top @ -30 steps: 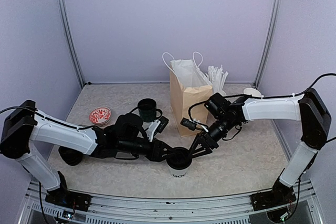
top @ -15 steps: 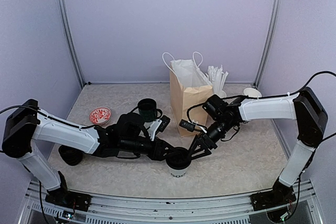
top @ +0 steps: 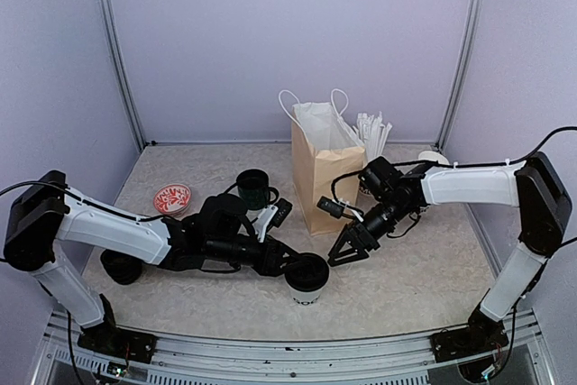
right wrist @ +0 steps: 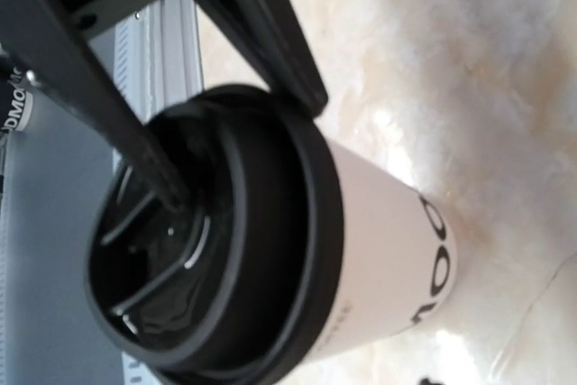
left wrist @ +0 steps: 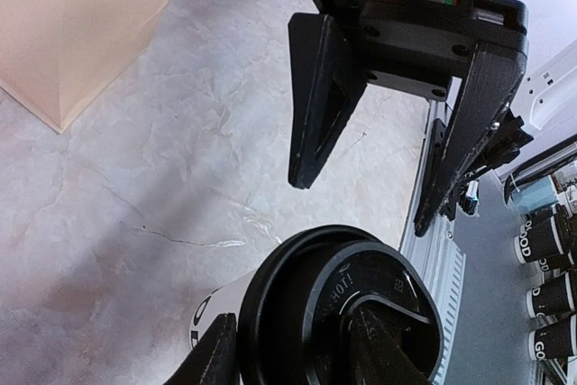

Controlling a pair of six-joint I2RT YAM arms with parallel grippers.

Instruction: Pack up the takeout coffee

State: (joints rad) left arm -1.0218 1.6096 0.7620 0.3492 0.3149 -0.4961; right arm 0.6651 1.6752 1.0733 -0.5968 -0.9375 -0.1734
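We see the takeout coffee (top: 307, 280) standing upright on the marbled table (top: 415, 268), close to the front edge and about midway across. It is a white paper cup with a black domed lid and black block letters down its side. From the left, the left gripper (top: 290, 265) pinches the near rim of the lid, one finger outside the cup wall and the other on the lid's top, so its fingers are narrow and closed on the cup. Just right of the lid, the right gripper (left wrist: 368, 200) hangs with its fingers spread wide, not touching the cup.

A metal rail (top: 297, 346) runs along the front edge just below the cup. We find a strip of bare tabletop in front of the left arm and a wider stretch right of the cup, under the right arm.

At far left a small red-patterned dish (top: 171, 197) lies flat. A dark round object (top: 120, 268) sits half hidden under the left arm, and we cannot tell what it is. A dark green mug (top: 253, 188) stands behind the left wrist. To its right, a brown paper bag (top: 317, 178) stands upright and open, with white paper and handles at its mouth. It is behind the cup and just beside the right gripper. Behind the bag stands a bundle of white sticks (top: 373, 135), and a white cup (top: 434, 159) sits near the right wall.
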